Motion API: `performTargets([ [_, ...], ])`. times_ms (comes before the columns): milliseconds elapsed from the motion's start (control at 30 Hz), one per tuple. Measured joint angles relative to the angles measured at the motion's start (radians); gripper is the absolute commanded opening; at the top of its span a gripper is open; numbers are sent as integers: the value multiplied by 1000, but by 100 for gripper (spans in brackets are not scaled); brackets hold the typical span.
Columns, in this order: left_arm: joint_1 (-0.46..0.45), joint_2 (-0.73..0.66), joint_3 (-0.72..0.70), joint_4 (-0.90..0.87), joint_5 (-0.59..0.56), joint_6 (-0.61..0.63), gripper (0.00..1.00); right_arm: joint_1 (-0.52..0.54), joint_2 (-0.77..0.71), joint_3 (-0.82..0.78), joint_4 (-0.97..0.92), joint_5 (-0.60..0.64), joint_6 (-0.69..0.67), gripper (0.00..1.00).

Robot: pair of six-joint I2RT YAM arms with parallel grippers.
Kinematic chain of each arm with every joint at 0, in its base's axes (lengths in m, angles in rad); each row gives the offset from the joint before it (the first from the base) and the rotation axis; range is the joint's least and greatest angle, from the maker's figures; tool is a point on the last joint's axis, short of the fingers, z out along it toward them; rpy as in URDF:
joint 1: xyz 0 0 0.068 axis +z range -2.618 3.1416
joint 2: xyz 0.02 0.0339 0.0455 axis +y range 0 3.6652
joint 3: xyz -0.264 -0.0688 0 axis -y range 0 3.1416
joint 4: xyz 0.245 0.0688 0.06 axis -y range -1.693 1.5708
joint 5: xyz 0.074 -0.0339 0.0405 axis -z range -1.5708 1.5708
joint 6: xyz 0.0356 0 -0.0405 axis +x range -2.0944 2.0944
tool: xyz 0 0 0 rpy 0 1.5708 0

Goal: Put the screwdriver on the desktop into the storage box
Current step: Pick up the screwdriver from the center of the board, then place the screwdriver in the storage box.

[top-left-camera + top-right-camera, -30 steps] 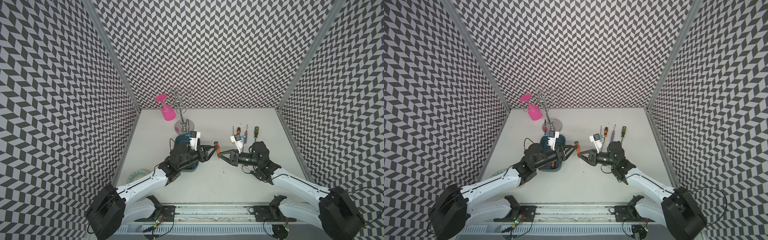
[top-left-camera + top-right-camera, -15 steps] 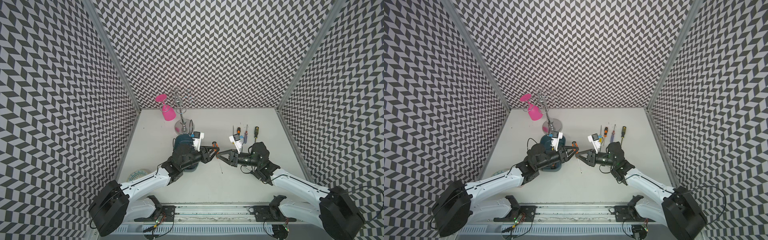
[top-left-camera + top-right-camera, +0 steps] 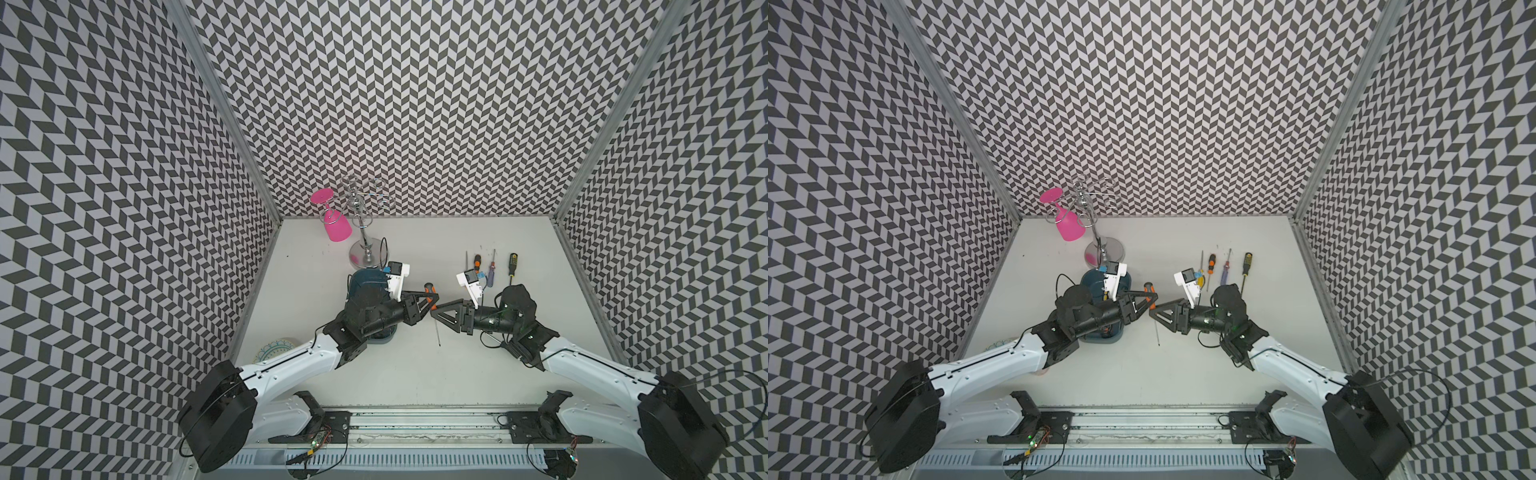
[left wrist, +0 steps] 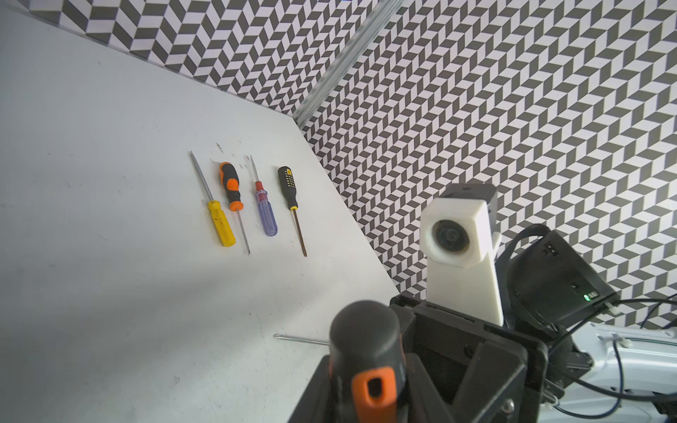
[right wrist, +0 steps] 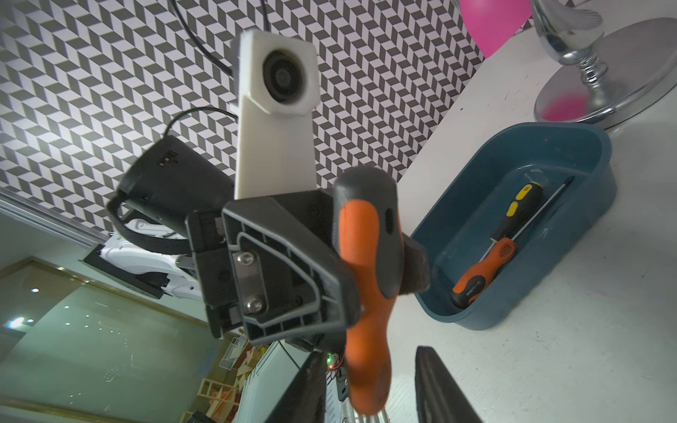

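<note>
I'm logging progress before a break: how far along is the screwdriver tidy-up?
Done: two screwdrivers lie in the blue box. In hand: the left gripper grips an orange-handled screwdriver by its handle; the right gripper's jaws stand parted around it. Left: boxing this one, then five screwdrivers on the table.

We identify a chrome rack [image 3: 364,232] near the rear wall, upright on a round mirror-finish base [image 3: 360,257]. A pink goblet [image 3: 335,227] hangs upside down from one wire arm, foot uppermost, and its colour reflects in the base. A round patterned plate [image 3: 272,349] lies close to the left wall, only partly visible. Black-and-white chevron panels [image 3: 415,104] enclose three sides, joined by aluminium corner posts [image 3: 226,112]. A slotted white cable duct [image 3: 415,459] runs along the near edge. In the right wrist view we note a dim glazed room [image 5: 73,329] with ceiling lights beyond the enclosure.
</note>
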Motion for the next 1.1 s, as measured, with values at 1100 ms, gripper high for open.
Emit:
performTargets([
  [1100,227,245,422,-956,-668,339,0,0,-51,-47,-213,155,-115,46],
])
